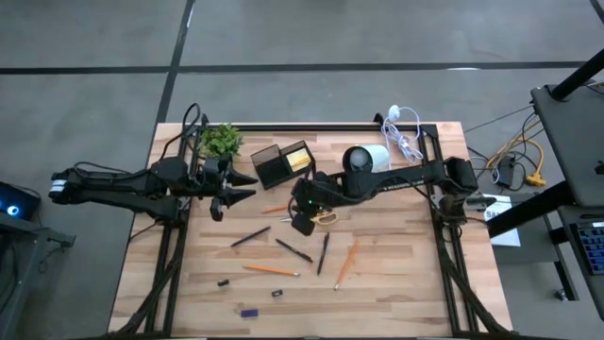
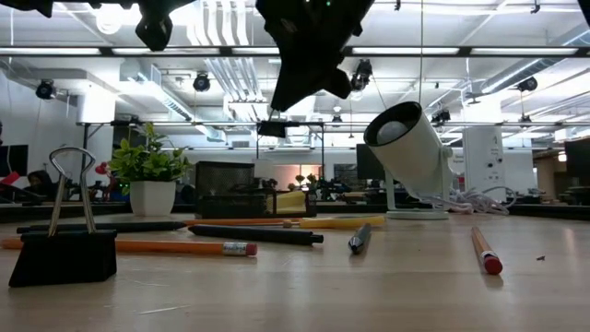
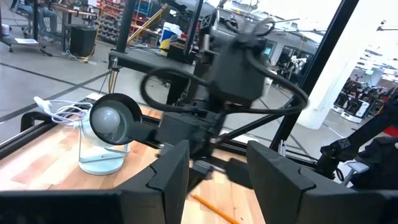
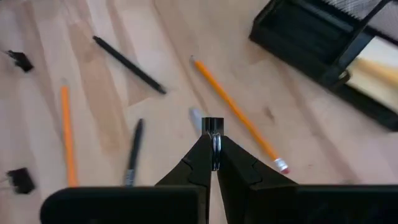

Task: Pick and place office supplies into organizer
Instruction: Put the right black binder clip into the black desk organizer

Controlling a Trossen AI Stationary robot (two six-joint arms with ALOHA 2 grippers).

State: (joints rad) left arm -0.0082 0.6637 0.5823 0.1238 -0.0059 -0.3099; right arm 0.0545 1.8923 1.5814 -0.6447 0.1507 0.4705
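Right tool (image 4: 213, 151) first: its fingers are pinched together on a small silvery bit, which looks like a clip or ring, too small to name for sure. It hangs above the worktop (image 1: 396, 283) with an orange pencil (image 4: 239, 118) just beside it at about two o'clock. Further out, a dark pen (image 4: 129, 65) lies at eleven o'clock and another pencil (image 4: 67, 134) at nine. The black organizer (image 4: 323, 46), yellow notes already inside, sits up at two o'clock. From overhead, the scissors (image 1: 324, 217) lie close under this arm.

So I judge this the carry step: the piece is up and needs to be taken over a compartment, then let go.

Left tool (image 1: 219, 201) waits near the plant (image 1: 219, 140), fingers apart, nothing in them.
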